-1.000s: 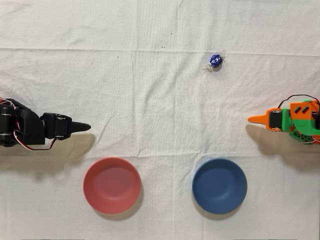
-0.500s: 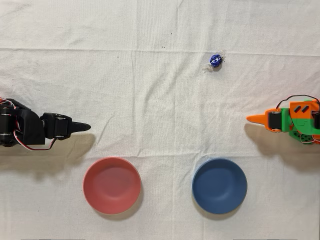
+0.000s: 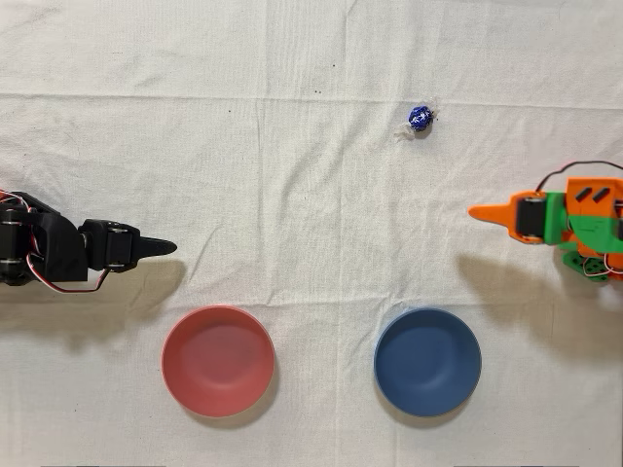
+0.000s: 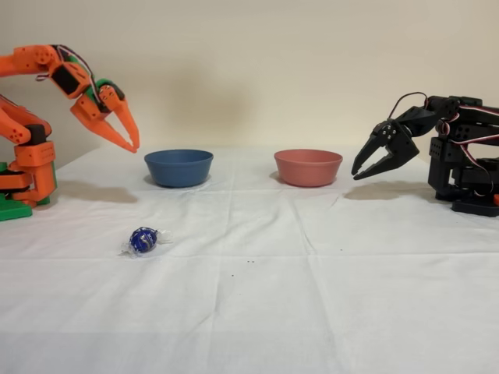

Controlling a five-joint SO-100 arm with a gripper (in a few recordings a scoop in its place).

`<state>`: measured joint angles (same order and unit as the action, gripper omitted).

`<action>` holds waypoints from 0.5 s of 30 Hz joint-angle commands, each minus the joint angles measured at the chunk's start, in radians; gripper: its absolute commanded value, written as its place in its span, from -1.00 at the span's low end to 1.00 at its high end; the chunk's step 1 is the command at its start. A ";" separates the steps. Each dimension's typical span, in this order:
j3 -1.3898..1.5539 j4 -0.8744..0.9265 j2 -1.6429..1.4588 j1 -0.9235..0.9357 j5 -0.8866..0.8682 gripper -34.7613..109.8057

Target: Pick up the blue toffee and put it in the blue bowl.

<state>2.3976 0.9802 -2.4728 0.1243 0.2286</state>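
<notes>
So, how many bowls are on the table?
2: the round matte dark blue bowl at lower right in the overhead view, and the round pink-red bowl to its left. Nothing could hide another.

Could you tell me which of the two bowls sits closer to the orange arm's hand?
The blue bowl: in the overhead view it lies below the hand, while the pink-red bowl sits far left.

White-clothed table with blue toffee, blue bowl, pink-red bowl.
</notes>
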 commanded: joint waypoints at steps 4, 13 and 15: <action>-0.186 -0.009 0.196 0.129 -0.083 -0.52; -0.261 -0.028 0.342 0.209 -0.080 -0.52; -0.273 -0.021 0.356 0.218 -0.066 -0.52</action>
<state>2.1951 0.9557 -2.1184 0.3206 0.1503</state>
